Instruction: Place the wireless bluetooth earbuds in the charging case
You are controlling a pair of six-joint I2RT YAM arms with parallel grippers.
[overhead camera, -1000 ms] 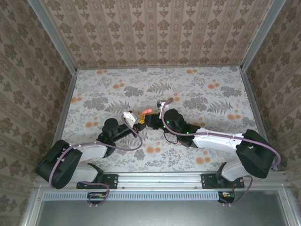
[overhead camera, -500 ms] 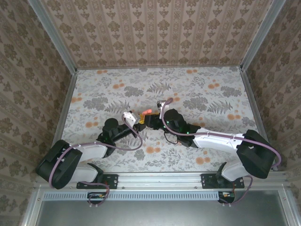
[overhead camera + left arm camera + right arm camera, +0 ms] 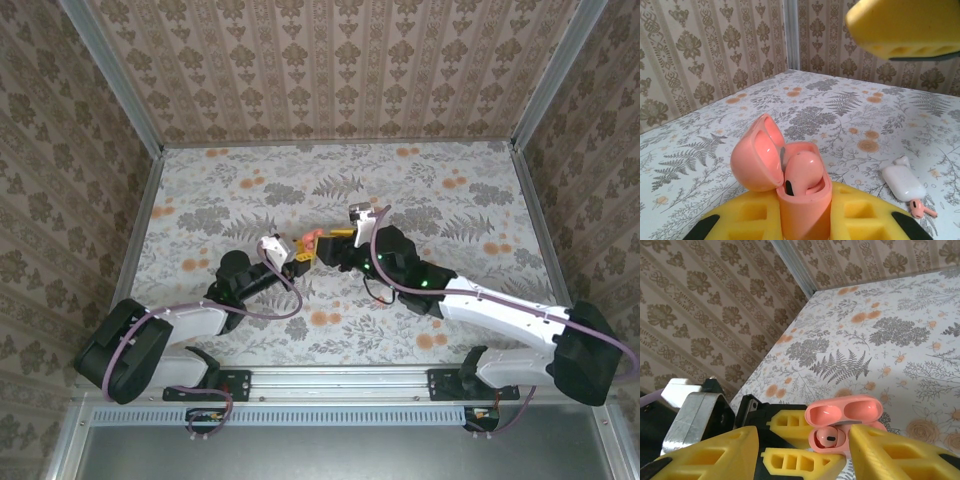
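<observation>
Earbud (image 3: pixel 801 172), coral, sits stem-down in one well of the case (image 3: pixel 802 200), rounded head up, and the case stands upright between the yellow fingers (image 3: pixel 860 215) of the left gripper (image 3: pixel 802 222), which is clamped on its lower body. Its lid (image 3: pixel 757 160) is swung back toward 9 o'clock in the left wrist view. Seen from the right wrist, the same earbud (image 3: pixel 829 437) shows under the raised lid (image 3: pixel 844 412), at 12 o'clock from the right gripper (image 3: pixel 804 437), whose fingers (image 3: pixel 890 452) stand apart with nothing between them; whether either touches the case cannot be told. From above, the case (image 3: pixel 310 240) lies at the middle of the table (image 3: pixel 450 190), with the left gripper (image 3: pixel 298 254) at its 7 o'clock and the right gripper (image 3: pixel 332 246) just beside it at 3 o'clock. On the table at 3 o'clock from the held case lies a white case (image 3: pixel 903 182), and a loose earbud (image 3: pixel 921 208), coral, lies just beside that at its 5 o'clock
</observation>
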